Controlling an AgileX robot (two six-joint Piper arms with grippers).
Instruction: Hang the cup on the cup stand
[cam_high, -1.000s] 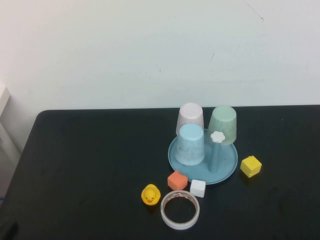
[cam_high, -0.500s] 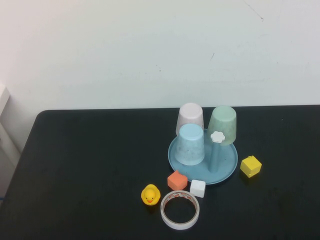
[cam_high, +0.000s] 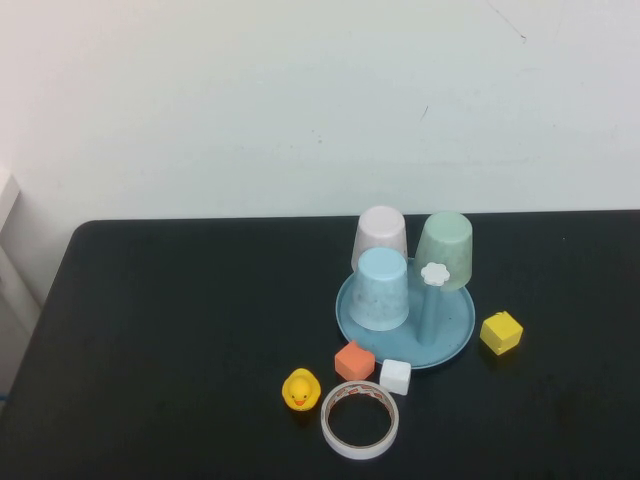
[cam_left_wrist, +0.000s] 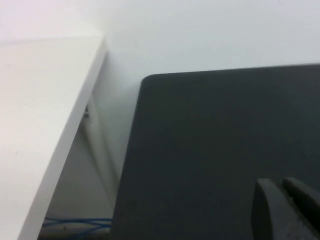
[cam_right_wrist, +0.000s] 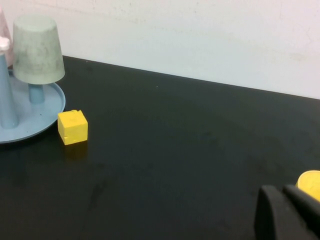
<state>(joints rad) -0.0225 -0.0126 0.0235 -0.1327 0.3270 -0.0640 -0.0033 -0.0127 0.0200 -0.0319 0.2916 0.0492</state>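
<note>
The pale mint-green plastic tumbler (cam_high: 446, 250) sits upside down over a peg at the rear right of the round light blue plastic cup stand (cam_high: 455, 345), right of centre in the high view. Its long axis is upright, mouth down, so by the look of it the hanging is already done. A light blue cup (cam_high: 381, 289) and a pale pink-white cup (cam_high: 381, 237) are inverted on pegs beside it, and one peg with a white flower cap (cam_high: 435, 274) stands bare at the front.

Neither arm shows in the high view. The left gripper (cam_left_wrist: 287, 210) appears only as dark fingertips at the lower right of its wrist view, over the bare corner of the black table (cam_left_wrist: 225, 140); whether they are parted I cannot tell. The right gripper (cam_right_wrist: 287, 212) likewise shows only dark tips at the lower right of its view, state unclear.

From the right wrist camera the mint tumbler (cam_right_wrist: 37, 49) stands at the upper left, well apart from the fingers, past a yellow cube (cam_right_wrist: 72, 127). The right arm is probably the nearer one.
</note>
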